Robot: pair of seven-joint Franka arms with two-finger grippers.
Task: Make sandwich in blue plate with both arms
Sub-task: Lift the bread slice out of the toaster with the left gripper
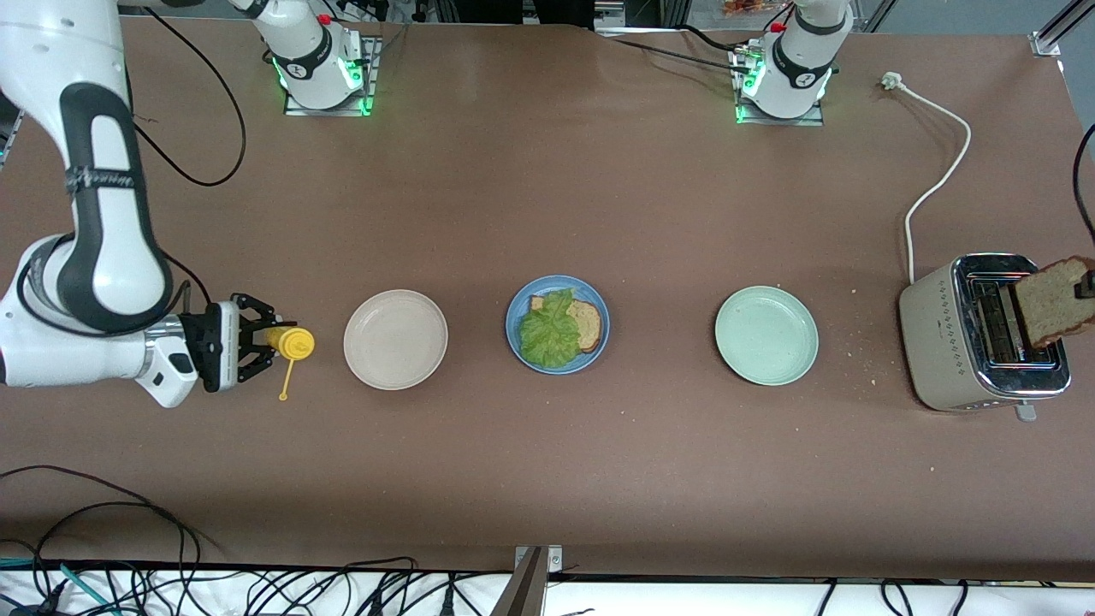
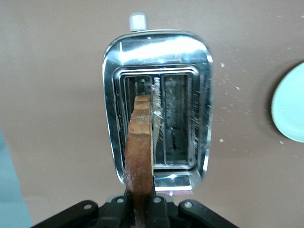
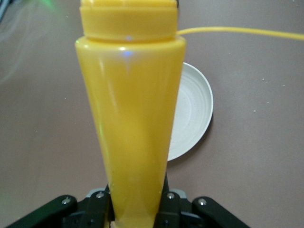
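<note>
Blue plate [image 1: 557, 324] at the middle of the table [image 1: 547, 470], between beige plate [image 1: 395, 339] toward the right arm's end and green plate [image 1: 766, 335] toward the left arm's end; all three plates well apart, in one row.

On the blue plate, one bread slice [image 1: 588, 323] lying flat, with lettuce [image 1: 549, 329] spread over most of it; only the slice's edge toward the left arm's end and a small corner showing; no second slice on top yet.

Toaster [image 1: 984, 334] at the left arm's end of the table, white cord [image 1: 937, 184] running from it toward the robots' bases; crumbs scattered on the table between toaster and green plate.

Left gripper [image 2: 140, 209] over the toaster, jaws closed tight on a second slice [image 1: 1054, 301]; slice held on edge, brown crust toward the wrist camera, over one slot of the toaster; in the front view only a small black part of the gripper visible at the picture's edge.

Right gripper [image 1: 253, 340] over the right arm's end of the table, beside the beige plate, jaws clamped around a yellow bottle [image 1: 289, 342]; bottle pointing toward the beige plate, its cap [image 1: 283, 396] hanging on a thin yellow strap; the bottle is held clear of the table.
</note>
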